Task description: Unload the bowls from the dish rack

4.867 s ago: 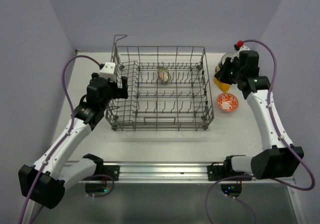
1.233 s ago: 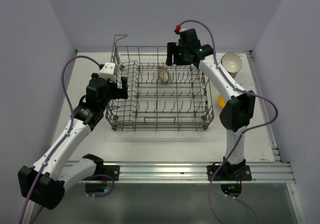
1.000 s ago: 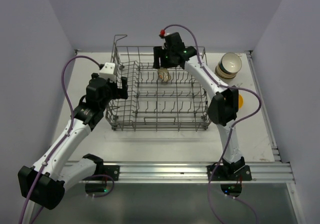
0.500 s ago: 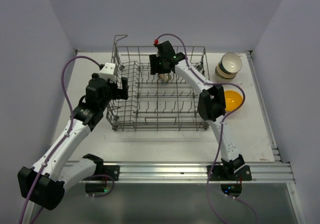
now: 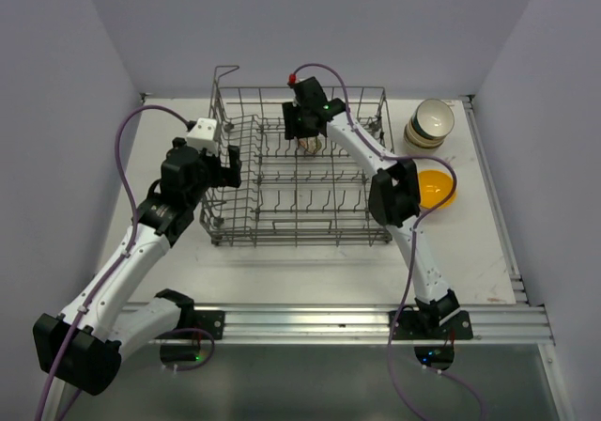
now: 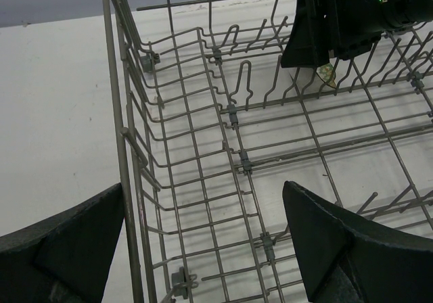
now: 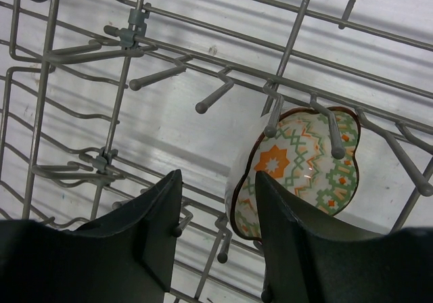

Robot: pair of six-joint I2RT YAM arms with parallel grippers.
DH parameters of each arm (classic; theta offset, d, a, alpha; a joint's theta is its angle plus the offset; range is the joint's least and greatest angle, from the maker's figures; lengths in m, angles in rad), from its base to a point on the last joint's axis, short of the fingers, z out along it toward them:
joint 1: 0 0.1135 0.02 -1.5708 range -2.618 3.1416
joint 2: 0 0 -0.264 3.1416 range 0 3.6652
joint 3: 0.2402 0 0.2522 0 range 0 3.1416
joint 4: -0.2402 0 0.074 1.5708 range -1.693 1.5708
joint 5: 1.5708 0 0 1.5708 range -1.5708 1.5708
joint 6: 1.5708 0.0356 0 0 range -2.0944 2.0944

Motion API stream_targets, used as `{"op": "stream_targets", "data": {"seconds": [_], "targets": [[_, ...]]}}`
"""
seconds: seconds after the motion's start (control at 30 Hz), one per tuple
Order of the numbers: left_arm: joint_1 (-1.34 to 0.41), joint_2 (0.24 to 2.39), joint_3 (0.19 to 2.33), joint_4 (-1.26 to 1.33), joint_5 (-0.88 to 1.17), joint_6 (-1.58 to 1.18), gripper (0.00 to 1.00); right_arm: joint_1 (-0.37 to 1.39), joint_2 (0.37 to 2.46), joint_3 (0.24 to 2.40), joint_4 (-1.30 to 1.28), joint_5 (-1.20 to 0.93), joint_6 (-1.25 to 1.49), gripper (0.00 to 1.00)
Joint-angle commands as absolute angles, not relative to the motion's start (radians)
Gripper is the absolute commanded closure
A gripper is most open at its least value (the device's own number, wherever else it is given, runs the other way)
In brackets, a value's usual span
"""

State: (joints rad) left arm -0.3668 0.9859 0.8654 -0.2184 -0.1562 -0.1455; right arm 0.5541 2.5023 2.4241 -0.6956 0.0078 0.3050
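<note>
Inside the dish rack, toward its far side, the right gripper hangs low over a single patterned bowl. Bowl: scalloped rim, green and orange zigzag bands around an orange star, standing on edge between upright tines. Right jaws are parted to a moderate gap. The bowl's left edge shows in that gap and runs behind the right-hand finger. Whether a finger touches the bowl cannot be told from the wrist view, and it is not clamped. The left gripper sits at the rack's left wall with its jaws spread wide, one finger outside the wall wires and the other inside, above the rack floor. It has hold of nothing. On the table to the right of the rack, a stack of cream bowls stands near the far right corner. A yellow bowl lies nearer, apart from the stack and partly hidden by the right arm's elbow.
</note>
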Motion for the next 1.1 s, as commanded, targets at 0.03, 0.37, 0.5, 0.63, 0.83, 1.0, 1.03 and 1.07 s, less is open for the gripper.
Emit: {"op": "stream_targets", "data": {"seconds": [0.03,0.37,0.5,0.63,0.83,1.0,1.03,1.07], "targets": [[-0.38,0.96,0.884,-0.198,-0.066,-0.152,0.0,0.565,2.539,2.487,-0.695,0.061,0.313,0.66],[-0.38,0.953,0.884,-0.198,-0.064,-0.153,0.0,0.563,2.539,2.48,-0.678,-0.009,0.379,0.52],[-0.38,0.953,0.885,-0.199,-0.063,-0.155,0.0,0.563,2.485,2.493,-0.68,-0.034,0.417,0.43],[-0.38,0.951,0.884,-0.199,-0.058,-0.153,0.0,0.563,2.428,2.494,-0.672,-0.032,0.446,0.39],[-0.38,0.95,0.884,-0.196,-0.061,-0.152,0.0,0.549,2.401,2.539,-0.712,0.017,0.457,0.41],[-0.38,0.953,0.884,-0.198,-0.058,-0.153,0.0,0.523,2.402,2.54,-0.715,0.005,0.502,0.47],[-0.38,0.951,0.882,-0.196,-0.058,-0.152,0.0,0.523,2.404,2.54,-0.712,0.005,0.506,0.48],[-0.38,0.951,0.884,-0.196,-0.061,-0.152,0.0,0.522,2.407,2.54,-0.712,0.005,0.509,0.48]]}}
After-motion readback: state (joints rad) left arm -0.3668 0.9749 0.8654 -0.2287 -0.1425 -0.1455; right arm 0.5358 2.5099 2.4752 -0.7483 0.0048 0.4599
